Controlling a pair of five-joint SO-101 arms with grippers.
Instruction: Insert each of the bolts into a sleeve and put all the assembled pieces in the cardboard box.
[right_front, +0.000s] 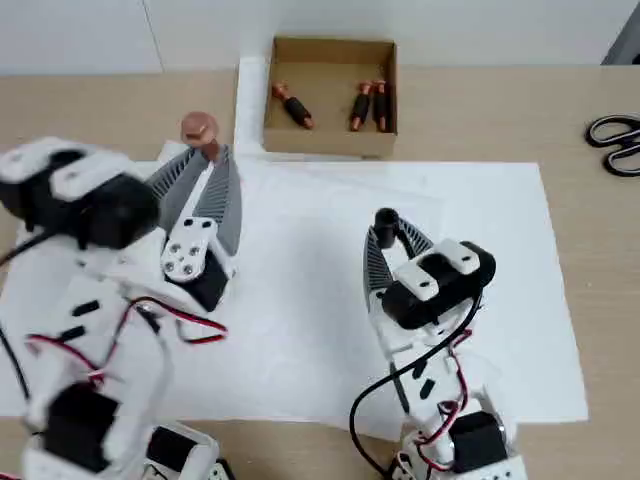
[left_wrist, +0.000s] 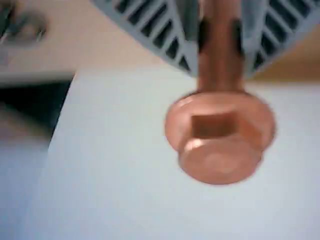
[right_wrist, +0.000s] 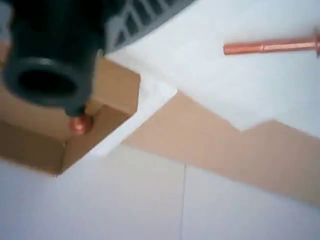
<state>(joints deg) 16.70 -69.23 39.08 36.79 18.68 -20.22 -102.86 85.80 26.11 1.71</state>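
My left gripper (right_front: 207, 157) is shut on a copper bolt (right_front: 200, 129) near the paper's far left corner, just left of the cardboard box (right_front: 330, 140). In the left wrist view the bolt (left_wrist: 220, 140) hangs head outward, its shaft clamped between the ribbed grey fingers (left_wrist: 150, 25). My right gripper (right_front: 387, 232) is shut on a black sleeve (right_front: 386, 218) above the middle of the paper. The sleeve's open end (right_wrist: 47, 80) faces up. A copper bolt shaft (right_wrist: 270, 47) shows beyond it over the paper. Three assembled pieces (right_front: 368, 105) lie in the box.
A large white paper sheet (right_front: 320, 330) covers the wooden table under both arms. Scissors (right_front: 615, 140) lie at the far right edge. A white strip (right_front: 250, 105) lies beside the box on the left. Red and black cables hang from both arms.
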